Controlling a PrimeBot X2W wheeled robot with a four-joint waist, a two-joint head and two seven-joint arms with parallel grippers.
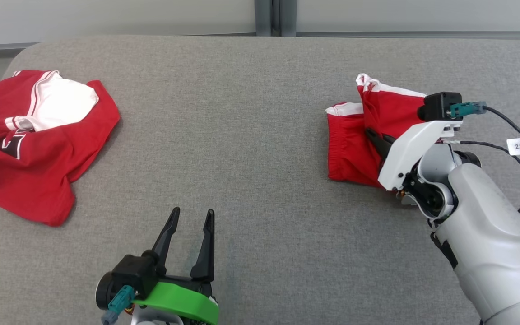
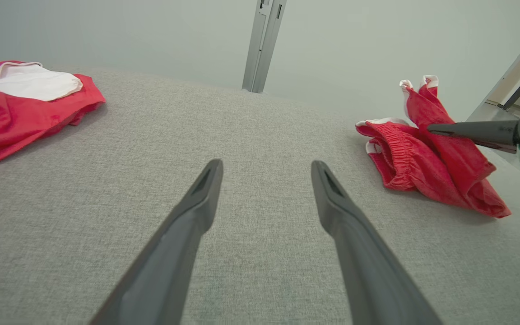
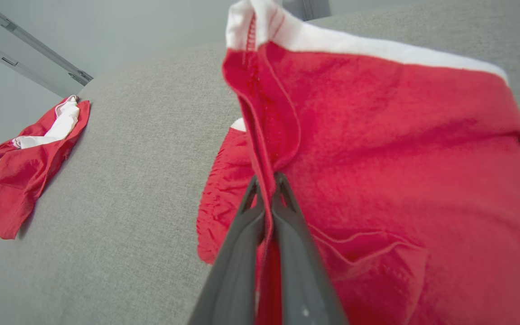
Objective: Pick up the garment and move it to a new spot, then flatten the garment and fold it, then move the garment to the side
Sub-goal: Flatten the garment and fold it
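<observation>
Shorts of red cloth with white trim sat at the right side of the grey cloth-covered counter, about midway between its near and far edges. The gathered waistband lay on the counter toward the left. One leg stood pulled up above it, its white hem uppermost. The right fingers were clamped on a fold of that raised leg. In the right wrist view the two dark fingers met tip to tip, with a ridge of red cloth pinched between them. From the left wrist view the same shorts showed at the right, a dark finger reaching into them from the right edge.

The left fingers were spread apart and held nothing. They were at the near edge of the counter, well apart from the shorts and pointing toward the far side. Between the fingers only bare grey cloth showed.

A second red garment, a shirt with a white inner patch and a dark mark, lay crumpled at the far left of the counter, well apart from the shorts. A black cable with a white tag ran from the right wrist. A pale wall with a grey upright post stood beyond the far edge.
</observation>
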